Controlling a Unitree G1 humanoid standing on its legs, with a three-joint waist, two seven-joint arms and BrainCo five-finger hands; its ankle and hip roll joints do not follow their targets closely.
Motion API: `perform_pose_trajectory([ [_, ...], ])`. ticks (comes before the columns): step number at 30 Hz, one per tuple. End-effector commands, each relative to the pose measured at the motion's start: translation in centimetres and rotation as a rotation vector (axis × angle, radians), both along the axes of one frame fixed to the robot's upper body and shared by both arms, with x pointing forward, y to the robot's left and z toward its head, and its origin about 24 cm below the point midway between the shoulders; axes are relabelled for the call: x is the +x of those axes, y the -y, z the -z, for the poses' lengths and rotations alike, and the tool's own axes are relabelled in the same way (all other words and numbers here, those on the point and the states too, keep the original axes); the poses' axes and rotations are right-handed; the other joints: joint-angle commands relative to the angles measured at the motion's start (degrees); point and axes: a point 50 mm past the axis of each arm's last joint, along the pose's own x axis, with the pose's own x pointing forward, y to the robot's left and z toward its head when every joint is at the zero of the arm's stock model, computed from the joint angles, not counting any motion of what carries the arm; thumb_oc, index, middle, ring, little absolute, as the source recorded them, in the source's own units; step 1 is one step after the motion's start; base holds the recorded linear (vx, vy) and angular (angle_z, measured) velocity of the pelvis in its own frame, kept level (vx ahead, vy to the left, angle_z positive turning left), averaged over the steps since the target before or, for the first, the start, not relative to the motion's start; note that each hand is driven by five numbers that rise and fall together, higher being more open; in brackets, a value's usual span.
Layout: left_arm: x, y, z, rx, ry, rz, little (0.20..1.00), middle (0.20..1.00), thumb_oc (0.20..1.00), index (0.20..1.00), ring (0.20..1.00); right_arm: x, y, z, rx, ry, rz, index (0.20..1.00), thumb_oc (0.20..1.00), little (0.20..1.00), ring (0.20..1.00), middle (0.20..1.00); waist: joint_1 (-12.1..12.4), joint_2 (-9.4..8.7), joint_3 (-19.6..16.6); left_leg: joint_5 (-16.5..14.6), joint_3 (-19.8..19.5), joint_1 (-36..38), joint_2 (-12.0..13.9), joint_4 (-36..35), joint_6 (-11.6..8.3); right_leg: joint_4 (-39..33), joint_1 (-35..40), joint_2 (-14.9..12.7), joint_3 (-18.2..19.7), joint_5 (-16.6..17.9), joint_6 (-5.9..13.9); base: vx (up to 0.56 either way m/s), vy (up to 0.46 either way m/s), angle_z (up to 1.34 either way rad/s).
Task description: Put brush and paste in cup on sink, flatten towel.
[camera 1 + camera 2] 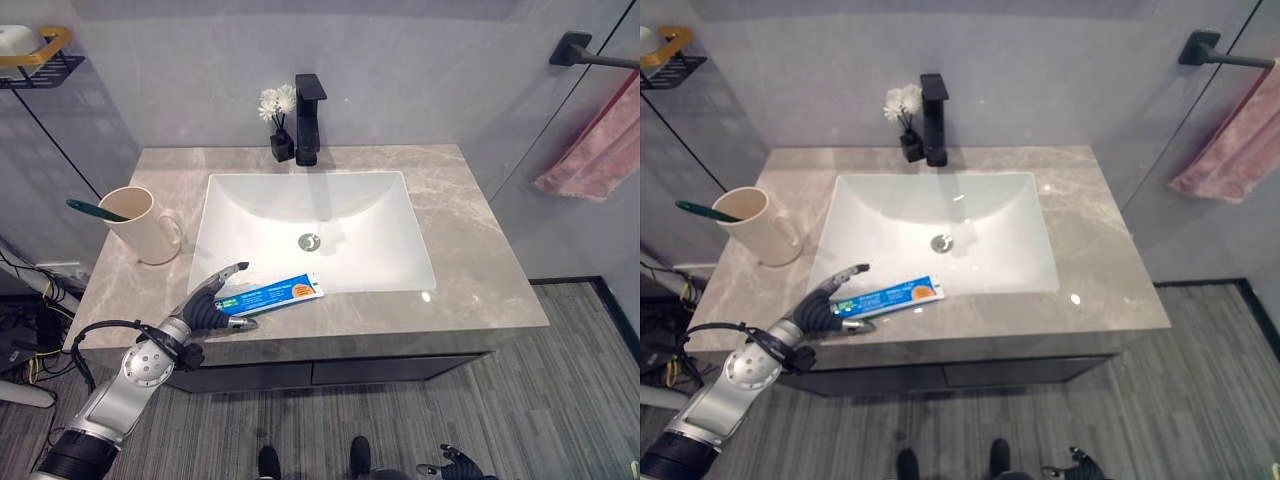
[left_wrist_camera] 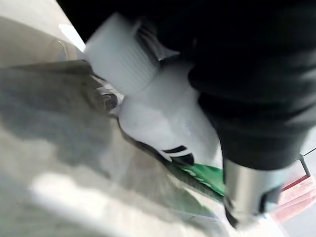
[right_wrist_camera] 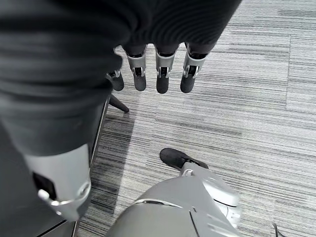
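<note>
Glossy flat paste tube (image 1: 270,294) — left hand (image 1: 205,308) fingers around its capped end

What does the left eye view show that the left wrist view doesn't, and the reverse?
Left eye view: the cup with the brush in it, the basin and the tap. Left wrist view: the paste's white ribbed cap, close against the counter. Both: the left hand around the cap end of the paste, and the pink towel.
</note>
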Motion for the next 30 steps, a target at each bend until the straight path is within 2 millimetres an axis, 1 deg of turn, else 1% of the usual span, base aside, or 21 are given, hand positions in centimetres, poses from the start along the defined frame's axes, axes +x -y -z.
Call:
perform_pose_trajectory([
  [1,0.0,0.2,1.0,-0.02,-0.039,-0.009,0.799,0.799,0.799,0.799,0.799,1.5,1.1,-0.7,-0.028,0.037,-0.029,1.0,1.0,1.0,1.0,1.0,-0.71,0.75,3.16,-3.0,0.77,0.89,2.77,0.55,1.77,-0.07,0.17,-3.3,2.31,1.26,-0.45,0.0,0.0,0.0],
  [2,0.0,0.2,1.0,-0.009,-0.038,-0.009,0.586,0.586,0.586,0.586,0.586,1.6,1.1,-0.7,-0.028,0.039,-0.032,1.0,1.0,1.0,1.0,1.0,-0.74,0.79,3.26,-2.98,0.75,0.85,2.76,0.55,1.78,-0.07,0.18,-3.28,2.28,1.2,-0.45,0.0,0.0,0.0],
  [3,0.0,0.2,0.8,0.05,-0.019,0.009,0.473,0.473,0.473,0.473,0.473,1.6,1.0,-0.7,-0.027,0.038,-0.034,1.0,1.0,1.0,1.0,1.0,-0.68,0.81,3.48,-3.03,0.69,0.82,2.74,0.55,1.82,-0.07,0.13,-3.26,2.32,1.17,-0.47,0.0,0.0,0.0],
  [4,0.0,0.2,0.6,0.076,-0.006,0.015,0.423,0.423,0.423,0.423,0.423,1.7,0.9,-0.7,-0.025,0.042,-0.035,1.0,1.0,1.0,1.0,1.0,-0.62,0.76,3.59,-3.05,0.69,0.78,2.75,0.55,1.86,-0.07,0.09,-3.26,2.35,1.18,-0.45,0.0,0.0,0.0],
  [5,0.0,0.3,0.4,0.146,0.017,0.045,0.2,0.2,0.2,0.2,0.2,1.7,0.8,-0.6,-0.024,0.043,-0.037,1.0,1.0,1.0,1.0,1.0,-0.6,0.65,3.63,-3.12,0.73,0.92,2.8,0.55,1.78,-0.07,0.23,-3.29,2.34,1.07,-0.3,0.0,0.0,0.0],
  [7,-0.1,0.6,0.4,0.205,0.036,0.077,0.2,0.2,0.2,0.2,0.2,1.6,0.7,-0.6,-0.026,0.039,-0.035,1.0,1.0,1.0,1.0,1.0,-0.38,0.46,3.16,-3.35,0.78,1.98,2.88,0.55,1.63,-0.07,1.08,-3.26,2.24,0.69,0.0,0.01,-0.017,-0.01],
  [10,-0.1,0.6,0.4,0.226,0.065,0.074,0.2,0.2,0.2,0.2,0.2,1.4,0.7,-0.5,-0.02,0.038,-0.009,1.0,1.0,1.0,1.0,1.0,-0.38,0.23,2.09,-3.69,0.74,3.38,3.04,0.55,1.43,-0.07,2.46,-3.27,2.06,0.17,0.19,0.03,-0.038,0.0],
  [13,0.1,0.9,-0.7,0.244,0.149,0.068,0.2,0.2,0.2,0.2,0.2,1.5,1.3,-0.6,-0.017,0.06,0.092,1.0,1.0,1.0,1.0,1.0,-0.33,0.14,0.54,-4.01,0.65,4.94,3.2,0.55,1.21,-0.07,4.13,-3.17,1.78,-0.46,0.14,0.03,-0.042,-0.01],
  [15,0.3,0.9,-2.2,0.279,0.254,0.044,0.2,0.2,0.2,0.2,0.2,2.4,2.7,-1.3,-0.004,0.137,0.262,1.0,1.0,1.0,1.0,1.0,-0.53,0.0,-0.91,-4.33,0.45,6.34,3.32,0.55,1.11,-0.07,5.62,-2.95,1.56,-1.09,-0.1,0.01,-0.045,0.0],
  [18,0.4,0.7,-3.6,0.321,0.35,0.01,0.2,0.2,0.2,0.2,0.2,3.1,4.3,-2.2,0.015,0.227,0.442,1.0,1.0,1.0,1.0,1.0,-0.8,-0.02,-1.81,-4.38,0.42,6.92,3.4,0.55,1.11,-0.07,6.24,-2.86,1.48,-1.32,-0.32,-0.01,-0.011,0.01],
  [20,0.5,0.3,-4.5,0.35,0.413,-0.029,0.2,0.2,0.2,0.2,0.2,3.8,5.9,-3.3,0.01,0.31,0.553,1.0,1.0,1.0,1.0,1.0,-1.04,-0.03,-2.38,-4.52,0.41,7.12,3.36,0.55,1.17,-0.07,6.38,-2.82,1.59,-1.34,-0.46,-0.02,-0.008,0.01],
  [21,0.5,0.1,-5.4,0.38,0.465,-0.043,0.2,0.2,0.2,0.2,0.2,4.2,6.8,-4.0,0.01,0.361,0.617,1.0,1.0,1.0,1.0,1.0,-1.2,-0.07,-2.65,-4.55,0.42,7.17,3.33,0.55,1.19,-0.07,6.4,-2.79,1.68,-1.28,-0.53,-0.05,-0.015,0.01],
  [22,0.6,-0.1,-5.7,0.388,0.487,-0.056,0.2,0.2,0.2,0.2,0.2,4.0,7.4,-4.2,0.007,0.377,0.645,1.0,1.0,1.0,1.0,1.0,-1.27,-0.09,-2.77,-4.57,0.42,7.22,3.3,0.55,1.16,-0.07,6.45,-2.81,1.69,-1.25,-0.52,-0.05,-0.021,0.01],
  [23,0.5,-0.2,-6.3,0.398,0.523,-0.068,0.2,0.2,0.2,0.2,0.2,4.0,8.5,-4.9,-0.012,0.412,0.706,1.0,1.0,1.0,1.0,1.0,-1.37,-0.18,-2.99,-4.64,0.4,7.27,3.25,0.55,1.15,-0.07,6.49,-2.8,1.68,-1.22,-0.49,-0.04,-0.018,0.0],
  [24,0.4,-0.3,-7.0,0.414,0.568,-0.083,0.2,0.2,0.2,0.2,0.2,3.9,9.7,-5.6,-0.047,0.442,0.757,1.0,1.0,1.0,1.0,1.0,-1.48,-0.13,-3.23,-4.73,0.41,7.34,3.21,0.55,1.11,-0.07,6.55,-2.82,1.67,-1.19,-0.48,0.0,0.0,0.0],
  [25,0.4,-0.7,-7.6,0.437,0.605,-0.106,0.2,0.2,0.2,0.2,0.2,3.3,11.1,-6.1,-0.116,0.438,0.822,1.0,1.0,1.0,1.0,1.0,-1.6,-0.14,-3.6,-4.86,0.46,7.38,3.21,0.55,0.93,-0.07,6.63,-2.83,1.66,-1.22,-0.41,0.0,0.0,0.0],
  [26,0.2,-0.7,-9.0,0.454,0.676,-0.129,0.2,0.2,0.2,0.2,0.2,3.2,13.0,-7.2,-0.241,0.431,0.901,1.0,1.0,1.0,1.0,1.0,-1.5,0.12,-3.75,-5.24,0.53,7.56,3.18,0.55,0.73,-0.07,6.88,-2.9,1.54,-1.38,-0.31,0.0,0.0,0.0],
  [27,0.2,-0.7,-9.0,0.454,0.676,-0.129,0.2,0.2,0.2,0.2,0.2,3.3,13.0,-7.2,-0.241,0.431,0.901,1.0,1.0,1.0,1.0,1.0,-1.49,0.13,-3.75,-5.2,0.54,7.51,3.19,0.55,0.72,-0.07,6.82,-2.89,1.56,-1.34,-0.33,0.0,0.0,0.0],
  [28,0.2,-1.1,-9.8,0.475,0.732,-0.163,0.2,0.2,0.2,0.2,0.2,4.2,13.9,-8.5,-0.289,0.476,0.953,1.0,1.0,1.0,1.0,1.0,-1.55,0.29,-4.08,-5.15,0.58,7.55,3.13,0.55,0.69,-0.07,6.82,-2.95,1.62,-1.32,-0.14,0.0,0.0,0.0],
  [29,0.2,-1.4,-10.4,0.476,0.797,-0.214,0.2,0.2,0.2,0.2,0.2,6.1,14.4,-10.5,-0.283,0.596,1.012,1.0,1.0,1.0,1.0,1.0,-2.01,0.42,-4.46,-5.13,0.77,7.67,3.1,0.55,0.77,-0.07,6.8,-3.02,1.88,-1.24,-0.11,0.0,0.0,0.0],
  [30,0.0,-1.4,-11.4,0.489,0.86,-0.232,0.2,0.2,0.2,0.2,0.2,7.2,14.3,-12.2,-0.289,0.682,1.013,1.0,1.0,1.0,1.0,1.0,-2.32,0.58,-4.65,-5.21,0.97,7.69,3.09,0.55,0.85,-0.07,6.79,-2.98,2.01,-1.15,-0.24,-0.05,0.013,-0.02],
])
